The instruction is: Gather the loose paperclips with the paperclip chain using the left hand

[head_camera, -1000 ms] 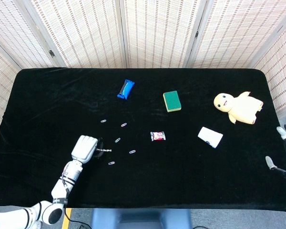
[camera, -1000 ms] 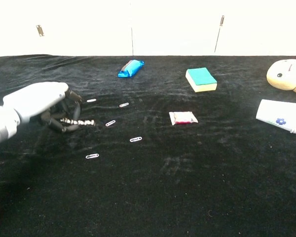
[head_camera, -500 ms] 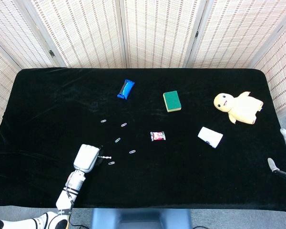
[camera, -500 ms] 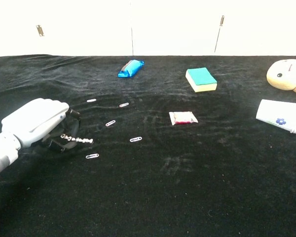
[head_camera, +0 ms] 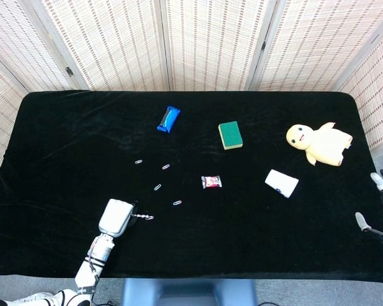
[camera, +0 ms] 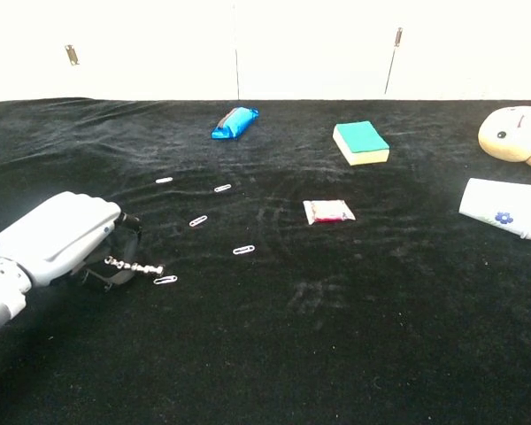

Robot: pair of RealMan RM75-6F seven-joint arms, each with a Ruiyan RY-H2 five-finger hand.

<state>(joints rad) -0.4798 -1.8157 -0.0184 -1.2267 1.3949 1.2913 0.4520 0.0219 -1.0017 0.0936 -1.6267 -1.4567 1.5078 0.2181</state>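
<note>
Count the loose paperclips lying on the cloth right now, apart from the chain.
5. One lies at the tip of the paperclip chain held by the left hand; others at and. The hand may hide more.

- The grey-white left hand [camera: 57, 237] has drawn back toward the near table edge and sunk lower since a second ago.
- The short silver paperclip chain [camera: 134, 265] it holds now has its free end beside the nearest loose silver paperclip [camera: 165, 280], having earlier pointed at a farther one.
</note>
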